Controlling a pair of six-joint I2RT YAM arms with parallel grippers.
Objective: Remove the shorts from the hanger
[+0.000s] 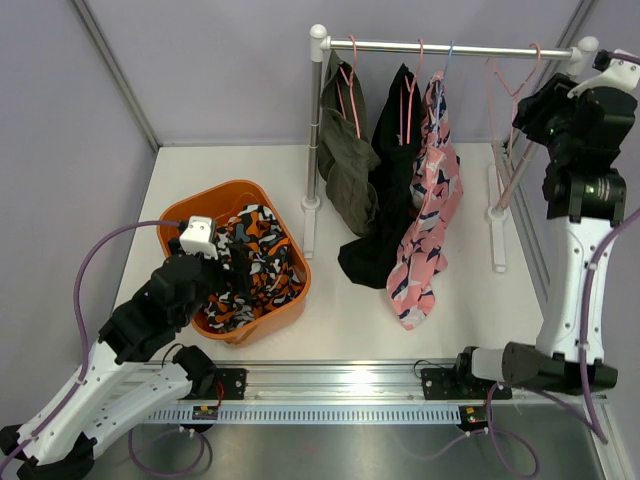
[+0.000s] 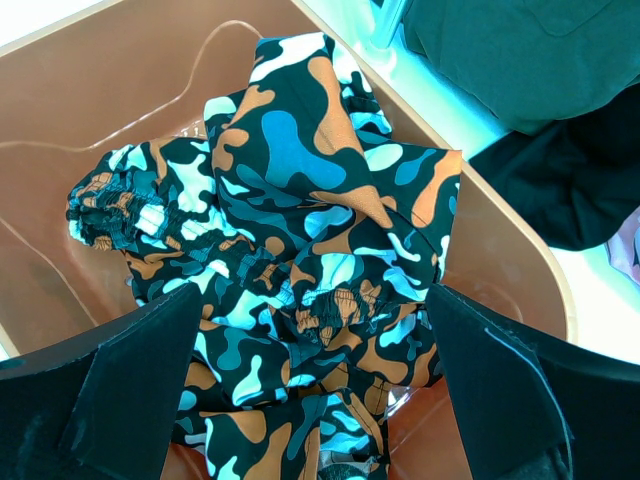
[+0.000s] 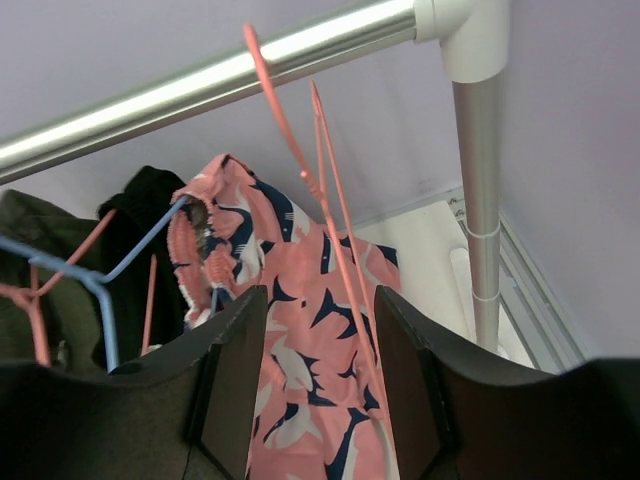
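- White worktop (image 1: 470, 315), walled in at the back and sides, with a metal rail (image 1: 450, 46) on two white posts standing across its far part.
- Three shorts hang side by side on the rail from hangers. From left to right they are olive shorts (image 1: 348, 170), black shorts (image 1: 385, 200) and pink shorts (image 1: 430, 220), whose hems droop to the worktop.
- Orange tub (image 1: 232, 186) sits on the worktop to the left of the rail.
- Camo shorts (image 1: 255, 260) lie crumpled inside the tub, off any hanger.
- Left end effector (image 2: 312, 330) hangs over the tub with its jaws spread wide, one on either side of the camo shorts and gripping nothing.
- Right end effector (image 3: 320, 310) is raised at the rail's right end, its jaws parted.
- Empty pink hanger (image 3: 330, 220) hangs from the rail, its wire running down between those parted jaws. It is hard to tell whether the wire touches either one.
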